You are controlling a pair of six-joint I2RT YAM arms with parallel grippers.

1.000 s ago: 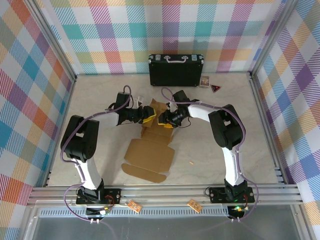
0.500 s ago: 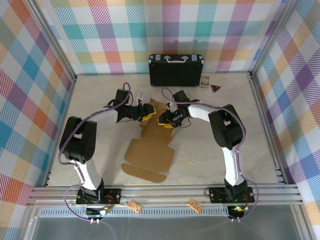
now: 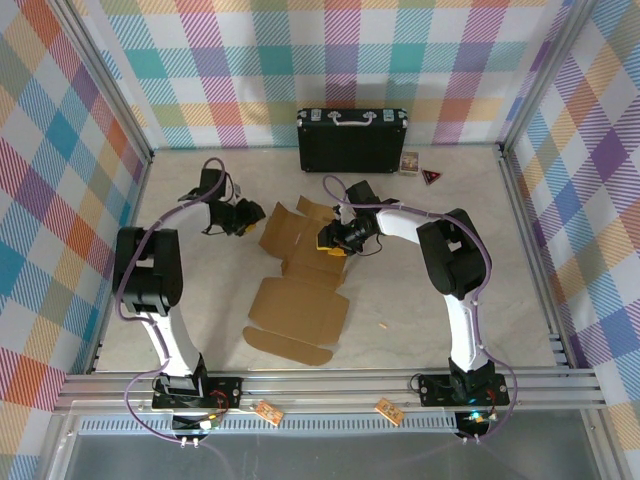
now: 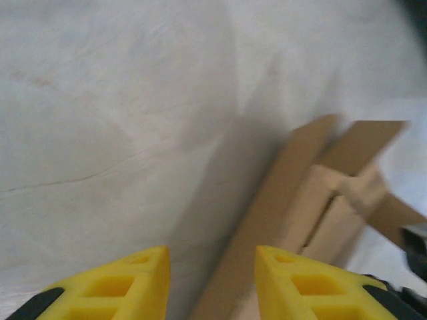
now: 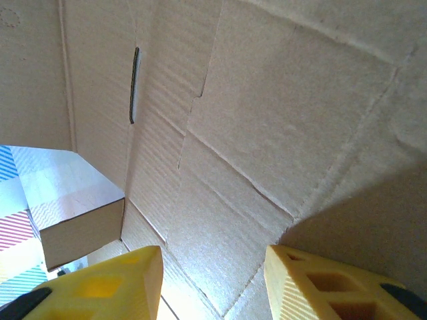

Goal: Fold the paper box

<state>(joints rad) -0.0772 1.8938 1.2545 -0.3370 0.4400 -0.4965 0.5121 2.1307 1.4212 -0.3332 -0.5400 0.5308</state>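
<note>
The paper box (image 3: 300,305) is a brown cardboard sheet lying mid-table, its far flaps (image 3: 283,228) partly raised. My left gripper (image 3: 246,220) is just left of those flaps, apart from them and open. In the left wrist view its yellow fingertips (image 4: 212,267) have bare table between them, with the box edge (image 4: 313,193) ahead to the right. My right gripper (image 3: 329,240) rests at the box's far right part. Seen from the right wrist, its jaws (image 5: 213,267) stand open, close against a creased cardboard panel (image 5: 253,133) and pinching nothing.
A black case (image 3: 352,140) with a silver handle stands at the back wall. Two small cards (image 3: 409,162) (image 3: 431,177) lie to its right. Metal frame rails (image 3: 320,385) run along the near edge, and checked walls enclose the table.
My left gripper has pulled back to the left, off the box's flap, and its jaws have narrowed. The flap now leans out leftward. The right gripper has stayed in place.
</note>
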